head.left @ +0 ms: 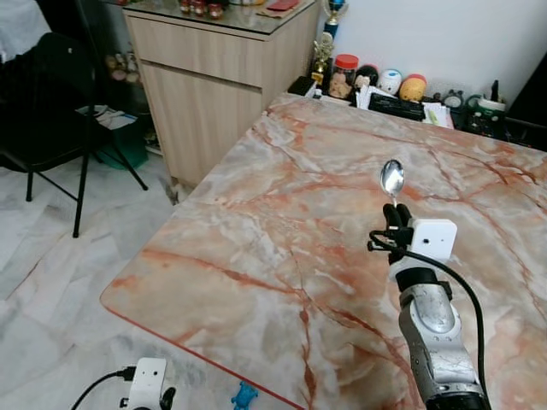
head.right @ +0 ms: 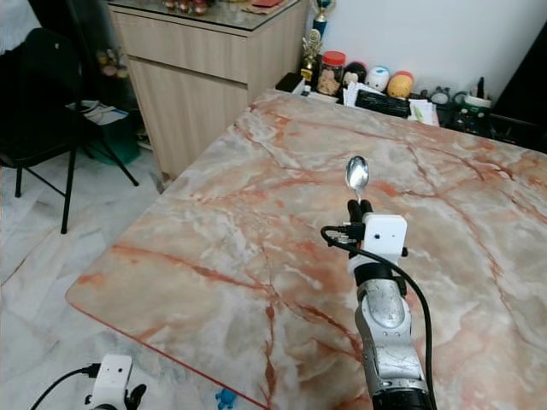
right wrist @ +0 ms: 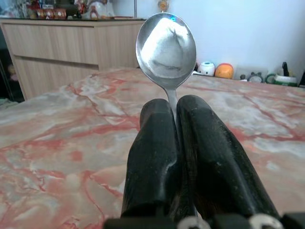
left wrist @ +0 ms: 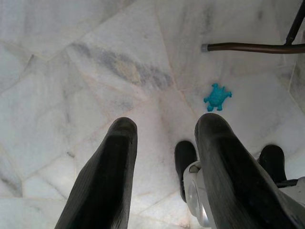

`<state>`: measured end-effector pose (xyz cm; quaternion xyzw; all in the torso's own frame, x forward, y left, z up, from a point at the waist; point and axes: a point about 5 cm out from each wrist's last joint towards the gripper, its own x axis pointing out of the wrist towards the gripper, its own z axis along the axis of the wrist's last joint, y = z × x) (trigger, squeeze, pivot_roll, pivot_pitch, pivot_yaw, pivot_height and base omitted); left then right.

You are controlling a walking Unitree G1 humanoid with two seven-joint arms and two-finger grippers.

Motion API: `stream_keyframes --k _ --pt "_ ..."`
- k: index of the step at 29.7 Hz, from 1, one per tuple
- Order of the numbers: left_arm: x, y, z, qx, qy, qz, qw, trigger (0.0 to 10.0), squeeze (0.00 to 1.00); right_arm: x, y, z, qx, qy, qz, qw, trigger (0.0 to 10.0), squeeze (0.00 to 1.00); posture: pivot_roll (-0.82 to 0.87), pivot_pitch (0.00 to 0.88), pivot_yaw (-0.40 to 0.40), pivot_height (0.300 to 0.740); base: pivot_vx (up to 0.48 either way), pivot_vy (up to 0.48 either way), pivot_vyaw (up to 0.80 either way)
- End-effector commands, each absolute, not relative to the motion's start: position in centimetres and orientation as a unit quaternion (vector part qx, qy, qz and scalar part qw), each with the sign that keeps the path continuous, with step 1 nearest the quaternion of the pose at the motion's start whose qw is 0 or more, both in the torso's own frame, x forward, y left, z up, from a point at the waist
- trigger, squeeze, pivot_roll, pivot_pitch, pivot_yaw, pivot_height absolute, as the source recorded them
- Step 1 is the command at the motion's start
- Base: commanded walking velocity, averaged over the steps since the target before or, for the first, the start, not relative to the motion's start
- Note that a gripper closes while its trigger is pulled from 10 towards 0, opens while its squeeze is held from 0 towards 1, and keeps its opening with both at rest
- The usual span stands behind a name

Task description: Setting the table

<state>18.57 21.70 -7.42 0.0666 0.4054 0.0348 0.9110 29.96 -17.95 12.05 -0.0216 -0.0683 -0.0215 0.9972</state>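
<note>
Carrying a shiny silver metal spoon (right wrist: 166,48), pinched upright in right gripper (head.left: 395,211), above pink-veined marble table (head.left: 282,222); left gripper (left wrist: 164,143) spread, idle. Next, likely lowering it flat onto table.

A spoon (head.left: 392,178) is held upright, bowl uppermost, by the right gripper (head.left: 395,212) above the pink-veined marble table (head.left: 282,248). The left gripper (head.left: 147,391) is seen low beside the table's near edge. A wooden cabinet (head.left: 209,81) and a black chair (head.left: 51,102) stand beyond.
</note>
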Motion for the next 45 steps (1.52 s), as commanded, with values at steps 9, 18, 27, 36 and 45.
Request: stream_keyframes --k 9,18,27,36,45 --pt "17.5 21.6 -8.0 0.074 0.422 0.034 0.903 10.0 0.00 30.4 -18.4 12.5 -0.022 -0.073 -0.032 0.997 10.0 0.00 0.11 0.000 -0.064 0.740 0.000 -0.284 -0.37" --pt "17.3 21.6 -8.1 0.071 0.423 0.034 0.903 10.0 0.00 30.8 -18.3 12.9 -0.033 -0.086 -0.033 0.995 10.0 0.00 0.11 0.000 -0.067 0.740 0.000 -0.345 -0.09" --pt "16.8 21.8 -8.3 0.071 0.430 0.036 0.899 10.0 0.00 30.9 -18.3 13.0 -0.029 -0.087 -0.036 0.995 10.0 0.00 0.11 0.000 -0.067 0.740 0.000 -0.352 0.00" --pt "16.7 21.7 -8.4 0.069 0.433 0.035 0.898 10.0 0.00 30.9 -18.2 12.9 -0.031 -0.084 -0.032 0.996 10.0 0.00 0.11 0.000 -0.066 0.740 0.000 -0.356 -0.68" --pt "16.7 21.6 -8.4 0.069 0.434 0.035 0.897 10.0 0.00 31.0 -18.1 12.9 -0.032 -0.091 -0.029 0.995 10.0 0.00 0.11 0.000 -0.066 0.740 0.000 -0.359 -0.18"
